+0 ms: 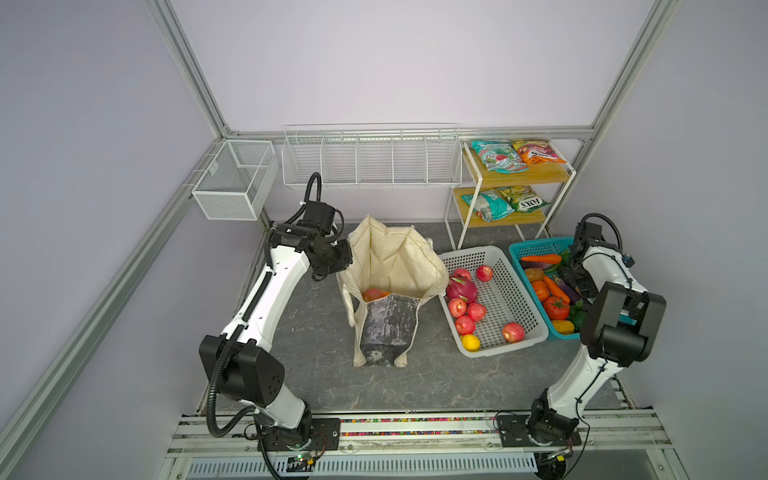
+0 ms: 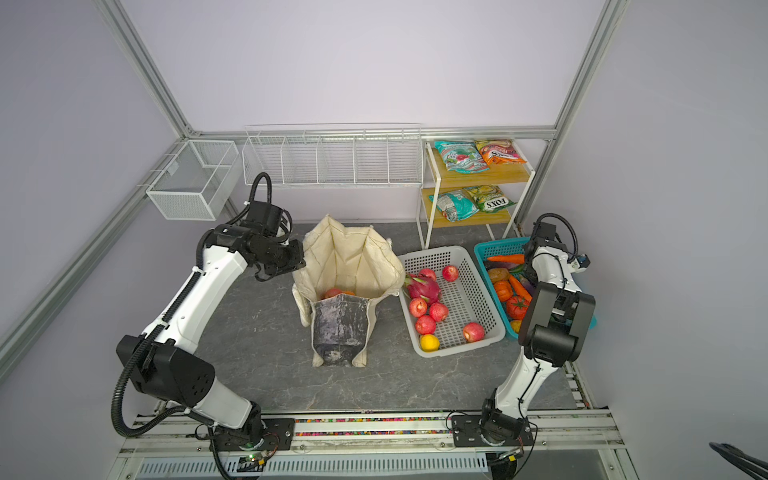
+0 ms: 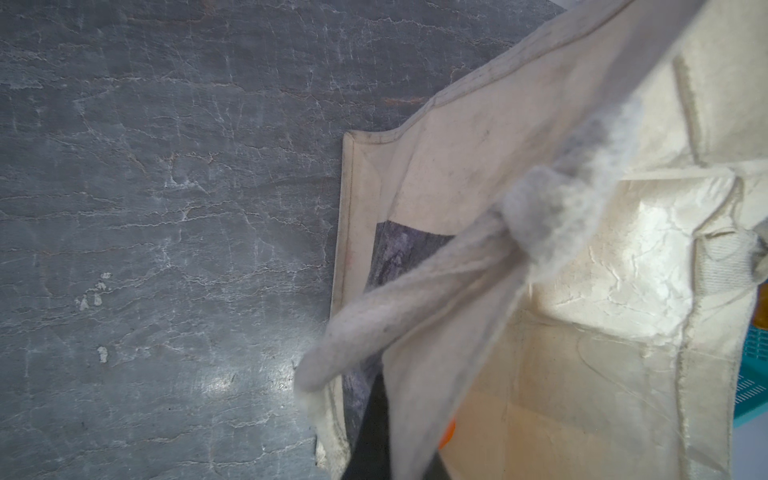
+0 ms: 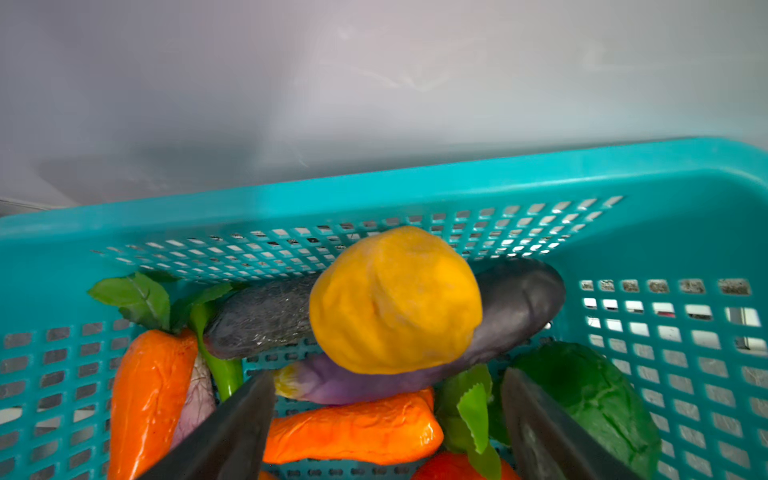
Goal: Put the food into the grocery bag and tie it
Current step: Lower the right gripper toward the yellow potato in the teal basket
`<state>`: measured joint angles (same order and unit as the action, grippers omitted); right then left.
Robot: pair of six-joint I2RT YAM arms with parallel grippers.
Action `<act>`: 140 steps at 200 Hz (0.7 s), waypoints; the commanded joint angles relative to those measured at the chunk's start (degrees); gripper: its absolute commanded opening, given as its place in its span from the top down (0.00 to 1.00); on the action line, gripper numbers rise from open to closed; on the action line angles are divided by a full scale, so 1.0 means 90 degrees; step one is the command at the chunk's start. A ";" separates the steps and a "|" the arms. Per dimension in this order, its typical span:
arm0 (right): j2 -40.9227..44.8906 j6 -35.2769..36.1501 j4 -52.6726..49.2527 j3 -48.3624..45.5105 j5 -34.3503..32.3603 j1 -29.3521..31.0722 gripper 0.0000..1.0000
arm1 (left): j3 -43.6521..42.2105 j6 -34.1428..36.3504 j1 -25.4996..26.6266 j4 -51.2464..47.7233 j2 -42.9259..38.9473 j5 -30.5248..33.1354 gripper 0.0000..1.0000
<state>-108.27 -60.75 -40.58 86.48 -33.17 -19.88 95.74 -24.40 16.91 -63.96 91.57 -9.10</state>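
**Item:** yellow fruit (image 4: 395,299), in teal basket (image 4: 415,183).
- **Position:** perched on dark aubergine (image 4: 519,307). Found just ahead of right jaws, centred on gap, not yet enclosed.
- **Right jaws:** spread wide, nothing held.
- **Risk:** fruit likely nudged off perch if touched by one jaw first. Green leaf (image 4: 473,411) between tips may be pinched along.

**Item:** grocery bag (image 1: 390,266).
- **Left jaws:** clenched, rim fabric judged pinched.
- **Risk:** mouth collapsed if fabric slipped.

The right tool (image 4: 387,374), jaws spread, faces a yellow fruit (image 4: 395,299) atop a dark eggplant (image 4: 519,299) in the teal basket (image 4: 374,187).
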 commanded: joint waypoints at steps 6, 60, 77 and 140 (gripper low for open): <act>-0.0097 0.0168 -0.0026 0.0186 -0.0074 -0.0095 0.12 | 0.0400 -0.0028 0.0016 -0.0002 0.0166 0.0113 1.00; -0.0109 0.0045 -0.0216 0.0157 -0.0036 -0.0183 0.12 | 0.0548 -0.0072 0.0016 0.0017 0.0283 0.0103 1.00; -0.0119 0.0006 -0.0281 0.0151 -0.0035 -0.0218 0.12 | 0.0524 -0.0072 0.0016 0.0006 0.0276 0.0118 1.00; -0.0147 0.0060 -0.0205 -0.0035 0.0018 -0.0349 0.12 | 0.0485 -0.0119 0.0016 -0.0002 0.0295 0.0099 1.00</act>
<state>-108.79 -59.59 -41.93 87.05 -33.15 -22.37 98.65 -24.84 16.91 -64.62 93.89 -8.99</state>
